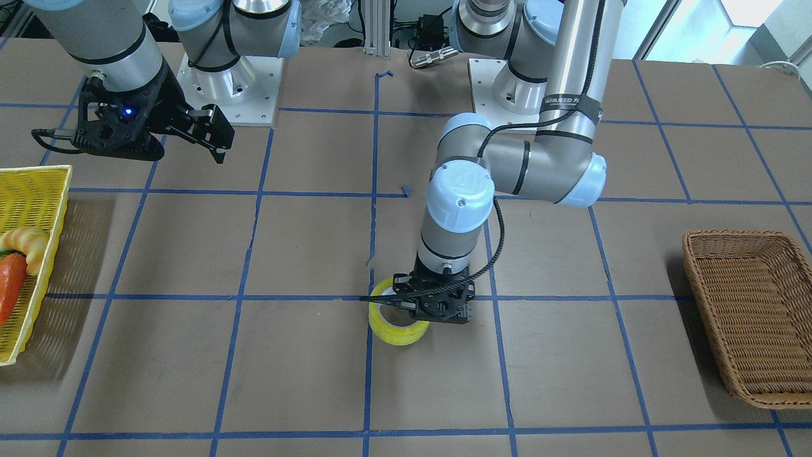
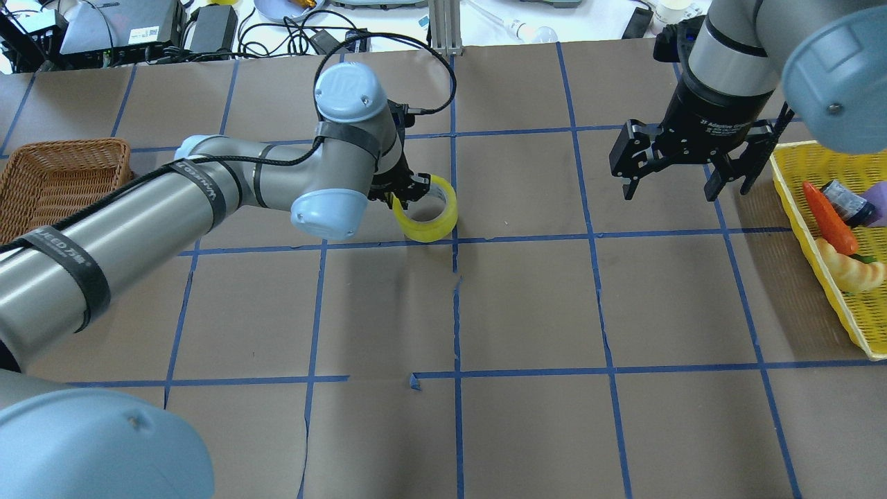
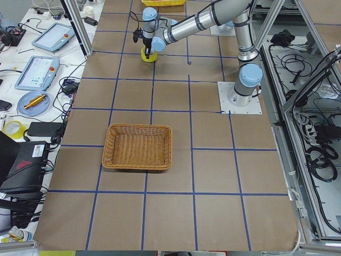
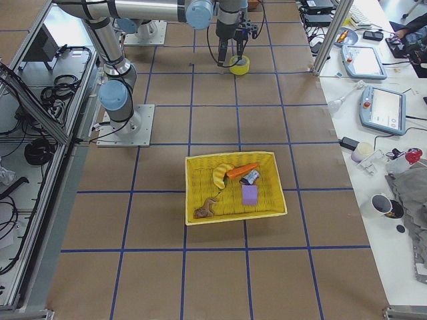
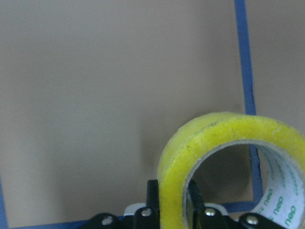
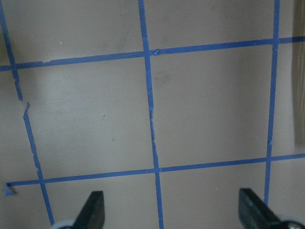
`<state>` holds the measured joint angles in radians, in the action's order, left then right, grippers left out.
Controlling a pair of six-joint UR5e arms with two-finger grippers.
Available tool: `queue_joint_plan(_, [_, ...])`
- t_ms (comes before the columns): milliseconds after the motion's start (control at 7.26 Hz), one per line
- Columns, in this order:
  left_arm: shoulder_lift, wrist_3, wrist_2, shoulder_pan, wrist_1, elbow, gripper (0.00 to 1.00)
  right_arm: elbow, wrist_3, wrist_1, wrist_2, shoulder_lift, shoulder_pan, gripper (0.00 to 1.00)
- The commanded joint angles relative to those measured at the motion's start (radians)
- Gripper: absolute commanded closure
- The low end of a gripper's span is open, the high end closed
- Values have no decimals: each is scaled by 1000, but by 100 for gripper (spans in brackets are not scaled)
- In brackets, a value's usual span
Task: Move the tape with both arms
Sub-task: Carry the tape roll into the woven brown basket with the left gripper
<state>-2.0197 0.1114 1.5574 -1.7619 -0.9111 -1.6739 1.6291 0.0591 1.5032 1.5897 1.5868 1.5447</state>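
The tape (image 1: 397,331) is a yellow ring near the table's middle, also in the overhead view (image 2: 434,226) and both side views (image 3: 149,55) (image 4: 239,65). My left gripper (image 1: 413,312) (image 2: 406,198) points down and is shut on the ring's wall, one finger inside the core and one outside, as the left wrist view (image 5: 174,206) shows with the tape (image 5: 214,130) filling its lower right. I cannot tell whether the tape rests on the paper or hangs just above it. My right gripper (image 1: 217,134) (image 2: 668,193) (image 6: 172,212) is open and empty, held above the table, well apart from the tape.
A yellow basket (image 1: 39,190) (image 2: 797,173) (image 4: 230,159) with a toy carrot and other items stands on my right side. A brown wicker basket (image 1: 748,317) (image 2: 62,173) (image 3: 138,146) stands on my left side. Blue tape lines grid the brown paper.
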Motion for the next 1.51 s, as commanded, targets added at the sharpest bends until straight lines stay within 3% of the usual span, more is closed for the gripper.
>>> queue_joint_plan(0, [80,-218,10,179,-345,168,100,0,-7,0,9,-2,0,0])
queue_joint_plan(275, [93,-562,30,438,-419,242,100,0,-7,0,9,-2,0,0])
queue_joint_plan(413, [84,-781,33,588,-414,258,100,0,-7,2,10,-2,0,0])
queue_joint_plan(688, [47,-1061,26,778,-369,264,100,0,-12,0,16,-4,0,0])
queue_joint_plan(1101, [-101,-1268,7,929,-171,267,100,0,-42,0,19,-4,-2,0])
queue_joint_plan(1377, [-158,-1271,-30,934,-164,269,100,0,-45,2,19,-5,-2,0])
